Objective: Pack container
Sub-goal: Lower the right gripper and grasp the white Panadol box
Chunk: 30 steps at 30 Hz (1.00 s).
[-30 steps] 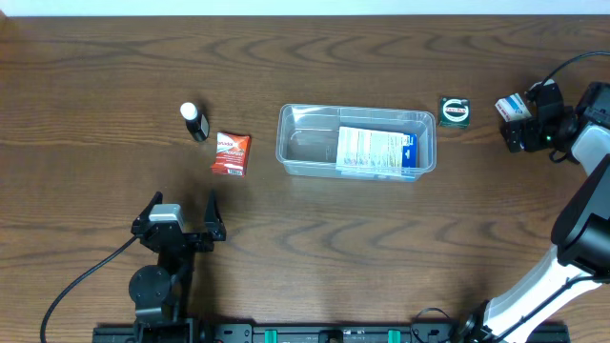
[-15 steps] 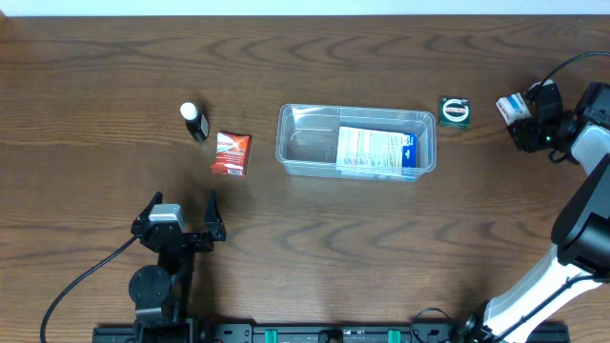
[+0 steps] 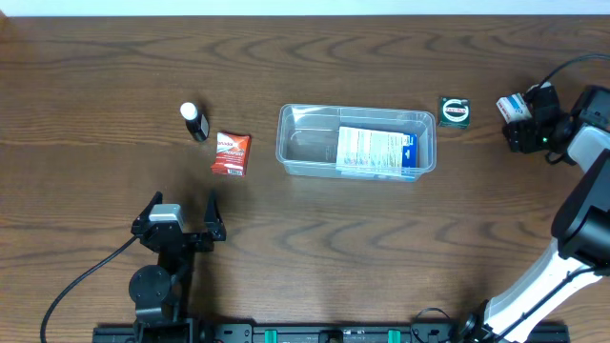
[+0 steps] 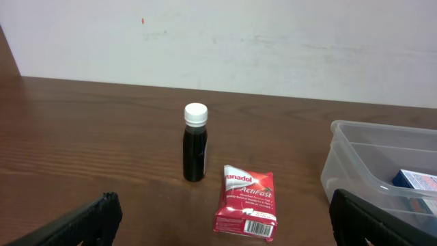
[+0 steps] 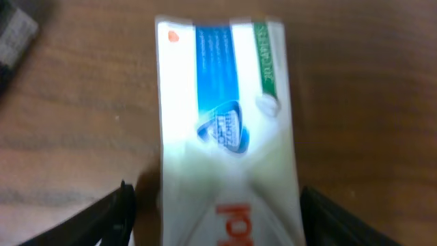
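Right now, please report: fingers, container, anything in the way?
Left fingers open, idle. Right fingers around white-blue box, grip unclear. Container holds one carton. Green packet lies between box and container.

L gripper (image 3: 182,202) sits close in front of our base, pointing fwd, fingers (image 4: 75,222) spread fully wide. R arm (image 3: 581,219) reaches up the far right side, wrist bent inward. R gripper (image 3: 521,120) points left, fingers (image 5: 113,215) apart; can't tell if we're clamping.
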Available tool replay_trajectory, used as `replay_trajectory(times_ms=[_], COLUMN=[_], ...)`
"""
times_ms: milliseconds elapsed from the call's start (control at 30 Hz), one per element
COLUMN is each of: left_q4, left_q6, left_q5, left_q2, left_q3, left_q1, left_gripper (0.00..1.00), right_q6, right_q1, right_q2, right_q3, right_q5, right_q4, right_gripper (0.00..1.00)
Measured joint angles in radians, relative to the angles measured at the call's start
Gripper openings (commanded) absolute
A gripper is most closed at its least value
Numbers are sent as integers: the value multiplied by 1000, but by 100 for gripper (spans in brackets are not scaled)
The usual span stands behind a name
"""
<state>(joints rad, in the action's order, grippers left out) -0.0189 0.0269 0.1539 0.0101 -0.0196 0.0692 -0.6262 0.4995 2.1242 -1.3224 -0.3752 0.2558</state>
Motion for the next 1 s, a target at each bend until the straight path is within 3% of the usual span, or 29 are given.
replay_trajectory(times_ms=[633, 800, 1000], left_q4=[0, 0, 0], left_q6=[0, 0, 0], left_q5=[0, 0, 0], left_q2=[0, 0, 0], left_q3=[0, 0, 0], left_q1=[0, 0, 0], left_gripper=[98, 98, 98], right_q6=[93, 97, 104], right_q1=[0, 0, 0], right_q2=[-19, -76, -93], right_q3=[0, 0, 0], right_q5=[8, 9, 10], right_q4=[-10, -2, 9], right_gripper=[59, 51, 70])
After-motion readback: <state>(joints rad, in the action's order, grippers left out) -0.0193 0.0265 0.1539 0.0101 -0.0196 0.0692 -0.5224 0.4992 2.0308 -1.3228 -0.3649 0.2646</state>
